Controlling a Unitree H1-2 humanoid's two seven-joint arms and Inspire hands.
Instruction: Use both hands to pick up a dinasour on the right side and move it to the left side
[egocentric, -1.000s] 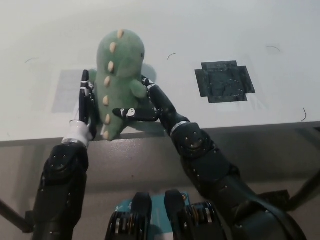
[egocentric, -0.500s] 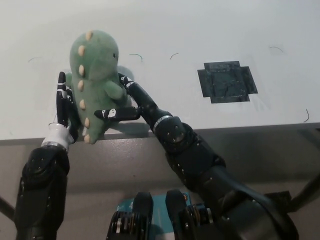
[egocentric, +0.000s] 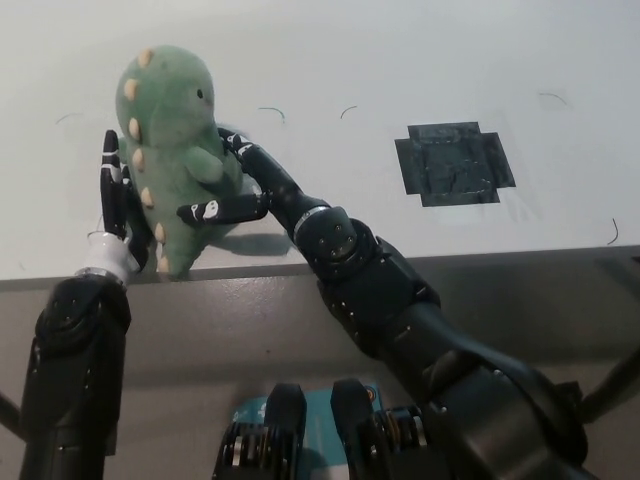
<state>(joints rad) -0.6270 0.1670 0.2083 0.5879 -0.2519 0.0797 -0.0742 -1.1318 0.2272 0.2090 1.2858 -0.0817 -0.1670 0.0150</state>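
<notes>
A green plush dinosaur (egocentric: 172, 150) with cream back spikes is held upright over the left part of the white table (egocentric: 400, 60), near its front edge. My left hand (egocentric: 117, 210) presses against its back on the left. From the right, my black right hand (egocentric: 235, 190) clasps its belly and side. Both hands squeeze the toy between them, and its lower body is partly hidden by the fingers.
A black taped square (egocentric: 455, 162) marks the table at the right. Small dark scuff marks dot the surface. The table's front edge (egocentric: 450, 258) runs across the picture under my arms.
Both hands have carried the dinosaur leftward along the table's front edge, away from the black taped square. The grip on it is unchanged.
</notes>
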